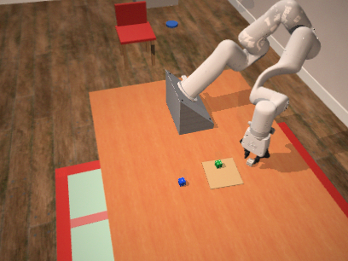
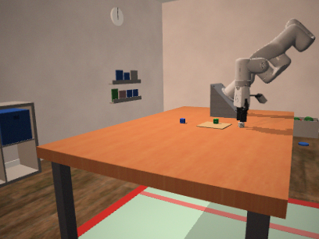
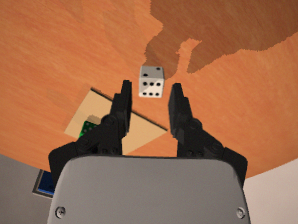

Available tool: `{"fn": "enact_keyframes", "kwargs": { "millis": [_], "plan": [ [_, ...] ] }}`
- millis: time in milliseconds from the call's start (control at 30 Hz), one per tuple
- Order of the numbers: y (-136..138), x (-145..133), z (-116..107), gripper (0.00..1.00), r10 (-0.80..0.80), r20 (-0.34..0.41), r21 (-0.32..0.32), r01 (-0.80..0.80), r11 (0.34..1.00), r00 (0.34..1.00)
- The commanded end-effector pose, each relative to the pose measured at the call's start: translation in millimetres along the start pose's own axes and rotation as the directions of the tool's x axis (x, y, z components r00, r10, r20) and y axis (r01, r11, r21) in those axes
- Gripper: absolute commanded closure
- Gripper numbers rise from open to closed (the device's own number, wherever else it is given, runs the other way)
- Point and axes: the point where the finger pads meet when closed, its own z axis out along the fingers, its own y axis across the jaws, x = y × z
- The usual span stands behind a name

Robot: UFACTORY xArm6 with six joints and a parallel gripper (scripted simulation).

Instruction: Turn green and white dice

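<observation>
The white die (image 1: 252, 161) lies on the table just off the right edge of the tan mat (image 1: 222, 172). My gripper (image 1: 254, 156) hangs right above it, pointing down, fingers partly apart and empty. In the wrist view the white die (image 3: 152, 82) sits between and just past the fingertips, with a gap on each side; its visible face shows several pips. The green die (image 1: 218, 163) lies on the mat near its far edge. The blue die (image 1: 182, 182) lies on the table left of the mat.
A grey wedge-shaped arm base (image 1: 187, 107) stands behind the mat. The table's right edge (image 1: 316, 171) is a short way to the right of the gripper. A red chair (image 1: 134, 27) stands on the floor far behind.
</observation>
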Motion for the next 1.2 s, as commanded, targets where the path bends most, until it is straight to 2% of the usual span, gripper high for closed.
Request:
{"fn": "enact_keyframes", "kwargs": {
  "millis": [0,767,1167],
  "plan": [
    [1.0,-0.4,-0.9,0.58,-0.001,0.002,-0.002,0.001,1.0,1.0],
    [1.0,-0.4,0.8,0.58,-0.001,0.002,-0.002,0.001,1.0,1.0],
    [1.0,-0.4,19.1,0.58,-0.001,0.002,-0.002,0.001,1.0,1.0]
  ]
}}
